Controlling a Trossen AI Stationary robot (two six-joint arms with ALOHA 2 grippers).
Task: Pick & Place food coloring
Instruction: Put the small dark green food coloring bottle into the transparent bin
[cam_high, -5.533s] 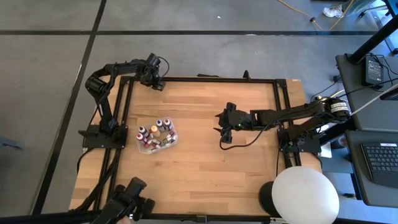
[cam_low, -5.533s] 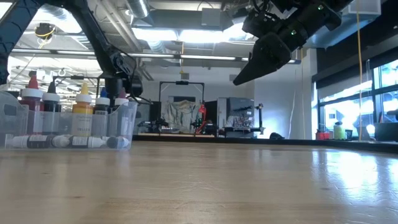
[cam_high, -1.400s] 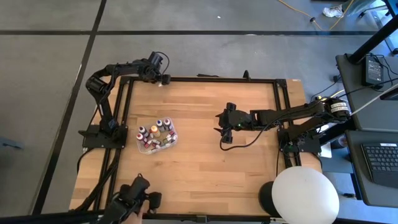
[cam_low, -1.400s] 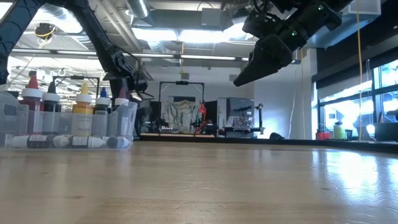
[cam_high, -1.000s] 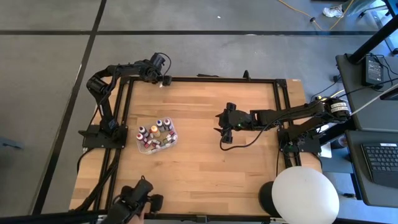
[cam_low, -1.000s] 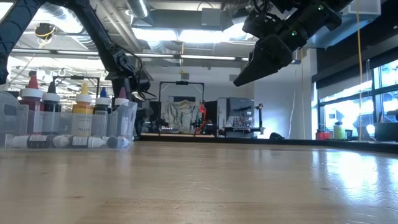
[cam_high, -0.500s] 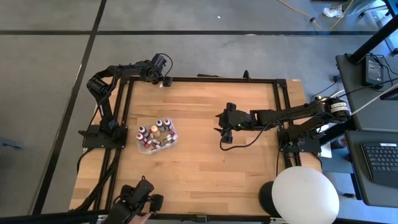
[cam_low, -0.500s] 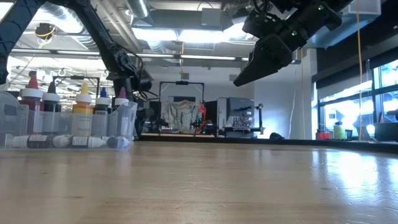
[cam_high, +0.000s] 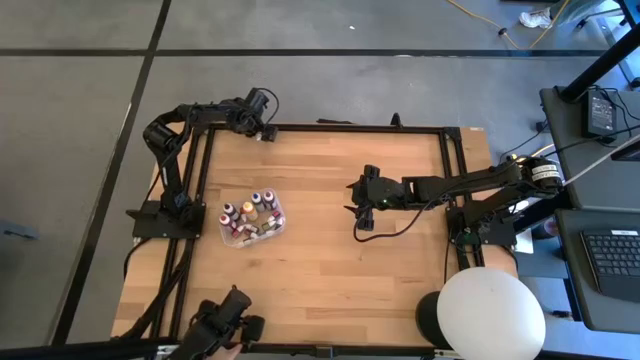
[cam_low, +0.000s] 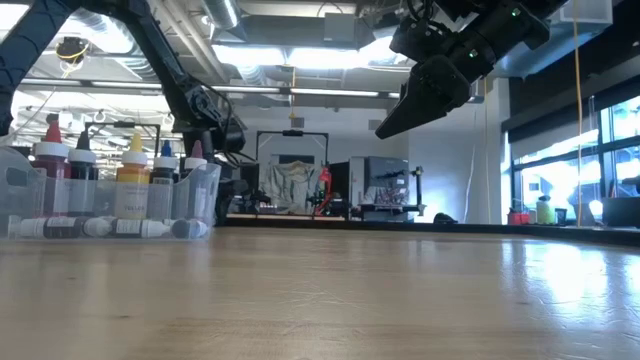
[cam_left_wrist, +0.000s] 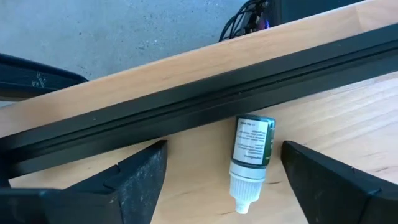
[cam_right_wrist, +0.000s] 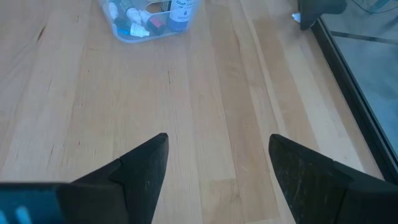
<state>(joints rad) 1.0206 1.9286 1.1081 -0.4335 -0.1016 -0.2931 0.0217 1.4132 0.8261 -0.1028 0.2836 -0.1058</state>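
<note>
Left gripper (cam_left_wrist: 221, 180), jaws wide, is hovering over one stray dropper bottle (cam_left_wrist: 250, 157), seemingly the last outside the tray (cam_high: 228, 233).

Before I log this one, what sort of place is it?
Probably a robotics lab or workshop: exposed ceiling ducts and equipment racks behind the wooden table, plus a keyboard alongside.

Counting now: one clear tray (cam_high: 276, 226) on the table (cam_high: 330, 260), about ten small food coloring bottles (cam_high: 252, 213) packed inside that tray, one lone dark bottle (cam_left_wrist: 251, 154) lying outside it by the black frame rail (cam_left_wrist: 205, 99), two arms
</note>
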